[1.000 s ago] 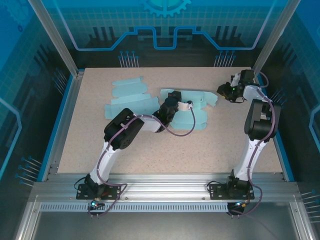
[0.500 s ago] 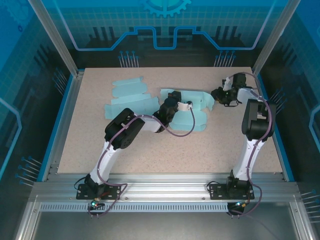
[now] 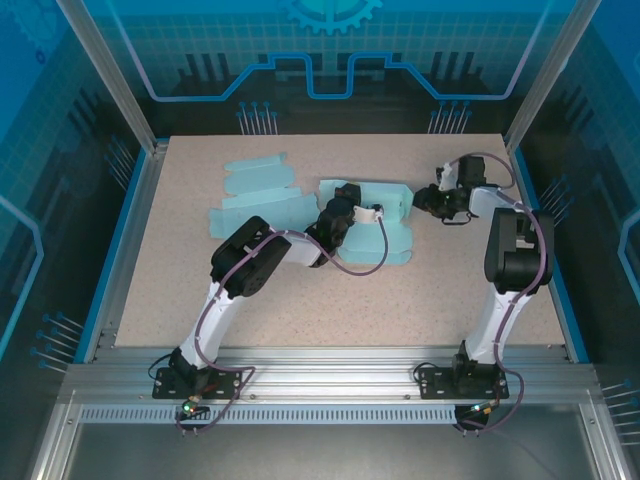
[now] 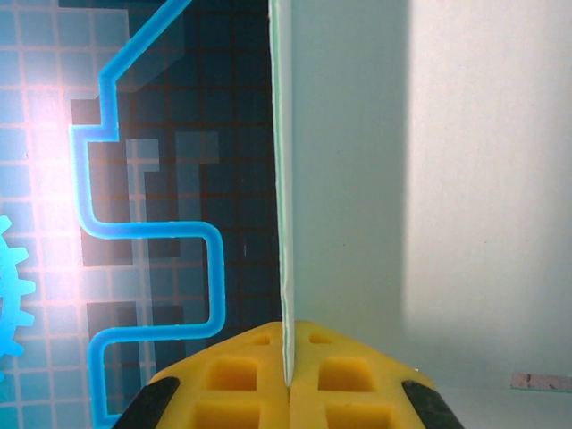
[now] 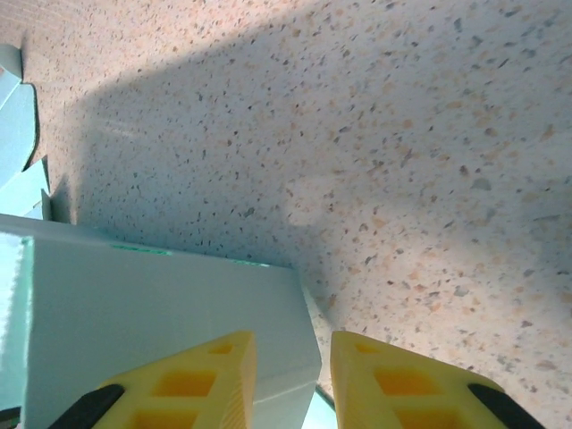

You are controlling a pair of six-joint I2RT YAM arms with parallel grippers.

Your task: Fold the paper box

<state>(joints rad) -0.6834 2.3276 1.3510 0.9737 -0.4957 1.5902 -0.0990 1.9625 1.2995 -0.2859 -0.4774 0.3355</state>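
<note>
Left wrist view showed the left fingers (image 4: 232,384) clamped together on an upright panel edge of the pale teal paper box (image 4: 357,179). The right fingers (image 5: 393,375) stood apart, a box corner reaching into their gap, above the speckled desk (image 5: 402,134).

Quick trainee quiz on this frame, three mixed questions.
1. True or false: the left gripper is shut on an edge of the paper box.
2. What lies flat on the table left of the box? A) a second paper blank B) scissors C) a tape roll
3. Fill in: the right gripper, at the box's right side, is ___ (open/shut).
Key: 1 true; 2 A; 3 open.
</note>
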